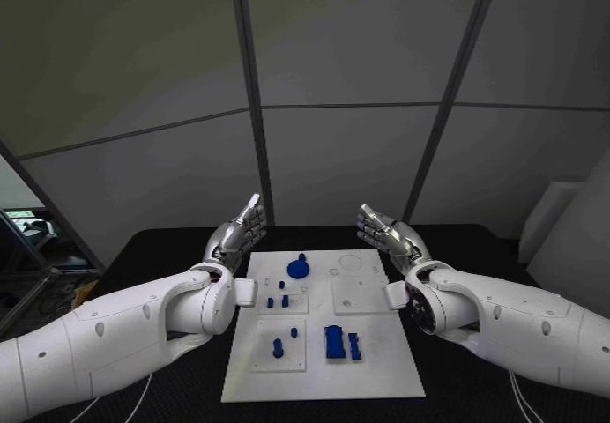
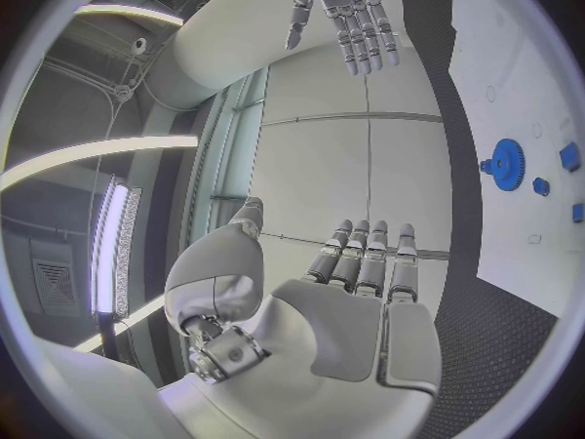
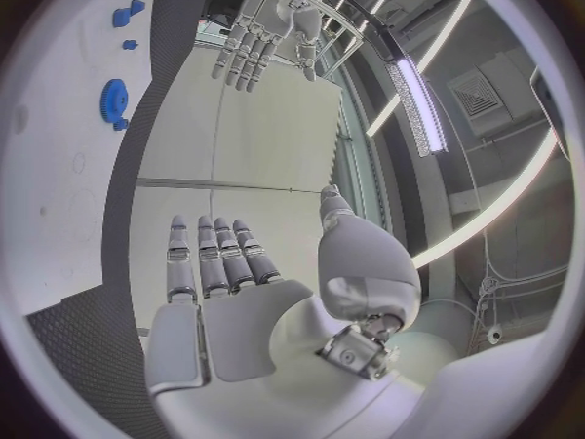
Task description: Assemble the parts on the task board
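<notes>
Black table (image 1: 152, 242) carries white task board (image 1: 368, 374), lying flat at its middle.

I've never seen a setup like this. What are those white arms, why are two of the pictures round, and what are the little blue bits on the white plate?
This is a robot with two white arms, each ending in a silver hand. The square picture looks down from its head: the left hand and right hand are raised, fingers apart, one at each side of the task board, holding nothing. The round pictures come from fisheye cameras at each wrist, looking past that hand's palm. The board lies on a black table. On it are small blue parts to be assembled, including a round gear-like piece and a blue block.
</notes>
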Robot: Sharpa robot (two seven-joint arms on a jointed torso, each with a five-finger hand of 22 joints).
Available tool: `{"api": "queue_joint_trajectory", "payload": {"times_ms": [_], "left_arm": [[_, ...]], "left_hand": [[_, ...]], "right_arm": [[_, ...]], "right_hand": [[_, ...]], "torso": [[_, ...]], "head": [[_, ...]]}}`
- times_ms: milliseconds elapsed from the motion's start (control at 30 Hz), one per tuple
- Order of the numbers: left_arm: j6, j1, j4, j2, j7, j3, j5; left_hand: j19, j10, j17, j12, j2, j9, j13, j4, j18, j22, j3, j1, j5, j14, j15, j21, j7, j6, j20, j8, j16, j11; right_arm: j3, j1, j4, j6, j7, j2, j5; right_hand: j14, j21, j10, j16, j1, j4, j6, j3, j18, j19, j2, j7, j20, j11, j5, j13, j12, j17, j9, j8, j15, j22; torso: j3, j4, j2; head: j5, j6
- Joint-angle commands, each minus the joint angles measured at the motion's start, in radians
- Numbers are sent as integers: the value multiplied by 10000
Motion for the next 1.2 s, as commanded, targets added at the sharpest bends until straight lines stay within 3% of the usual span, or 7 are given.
{"api": "queue_joint_trajectory", "payload": {"times_ms": [33, 67, 100, 133, 1067, 1133, 1200], "left_arm": [[-1478, 41, 484, -130, 538, -92, -104], [-1590, 44, 616, -167, 563, -129, -106], [-1683, 46, 725, -197, 584, -160, -109], [-1784, 48, 843, -230, 606, -193, -111], [-1876, 51, 952, -260, 626, -224, -114], [-1876, 51, 952, -260, 626, -224, -114], [-1876, 51, 952, -260, 626, -224, -114]], "left_hand": [[-876, -1154, -30, -152, 10, -25, -25, -29, -607, -463, -950, -1696, -187, -1148, -366, -59, -531, -1148, -379, -80, -59, -449], [-938, -1226, -30, -152, 10, -25, -25, -29, -607, -494, -950, -1802, -187, -1221, -366, -59, -531, -1228, -394, -80, -59, -449], [-1018, -1328, -30, -152, 10, -25, -25, -29, -607, -535, -950, -1957, -187, -1325, -366, -59, -531, -1330, -434, -80, -59, -449], [-1112, -1479, -30, -152, 10, -25, -25, -29, -607, -595, -950, -2174, -187, -1470, -366, -59, -531, -1475, -1180, -80, -59, -449], [-2755, -2913, -30, -152, 10, -25, -25, -29, -607, -1456, -950, -4276, -187, -2891, -366, -59, -531, -2889, -1180, -80, -59, -449], [-2755, -3626, -30, -152, 10, -25, -25, -29, -607, -1456, -950, -4593, -187, -3592, -366, -59, -531, -3600, -1180, -80, -59, -449], [-2755, -3626, -30, -152, 10, -25, -25, -29, -607, -1456, -950, -5319, -187, -3592, -366, -59, -531, -3600, -1180, -80, -59, -449]], "right_arm": [[-73, 81, 657, -1759, 696, -230, 1289], [-104, 101, 854, -1923, 744, -309, 1408], [-130, 118, 1024, -2066, 785, -378, 1511], [-163, 139, 1232, -2239, 836, -461, 1636], [-226, 180, 1635, -2575, 934, -622, 1879], [-226, 180, 1635, -2575, 934, -622, 1879], [-226, 180, 1635, -2575, 934, -622, 1879]], "right_hand": [[-1373, -66, -1332, -83, -2008, -151, -1199, 22, -299, -1317, -14, -381, -335, -327, -373, -25, -71, -40, -63, -76, -140, -30], [-1468, -66, -1415, -83, -2141, -151, -1279, 22, -300, -1404, -14, -381, -1045, -327, -373, -25, -71, -40, -63, -76, -140, -30], [-1574, -66, -1526, -83, -2298, -151, -1370, 22, -1001, -1509, -14, -381, -1045, -327, -373, -25, -71, -40, -63, -76, -140, -30], [-1742, -66, -1678, -83, -2543, -151, -1518, 22, -1001, -1658, -14, -381, -1045, -327, -373, -25, -71, -40, -63, -76, -140, -30], [-3413, -66, -3303, -83, -5043, -151, -2990, 22, -1001, -3273, -14, -381, -1045, -327, -373, -25, -71, -40, -63, -76, -140, -30], [-3530, -66, -3432, -83, -5160, -151, -3725, 22, -1001, -3379, -14, -381, -1045, -327, -373, -25, -71, -40, -63, -76, -140, -30], [-4262, -66, -4139, -83, -6236, -151, -3725, 22, -1001, -4086, -14, -381, -1045, -327, -373, -25, -71, -40, -63, -76, -140, -30]], "torso": [[16, 15, 42], [16, 15, 42], [16, 15, 42], [16, 15, 42], [16, 15, 42], [16, 15, 42], [16, 15, 42]], "head": [[1, 5], [1, 5], [1, 5], [1, 5], [1, 5], [1, 5], [1, 5]]}}
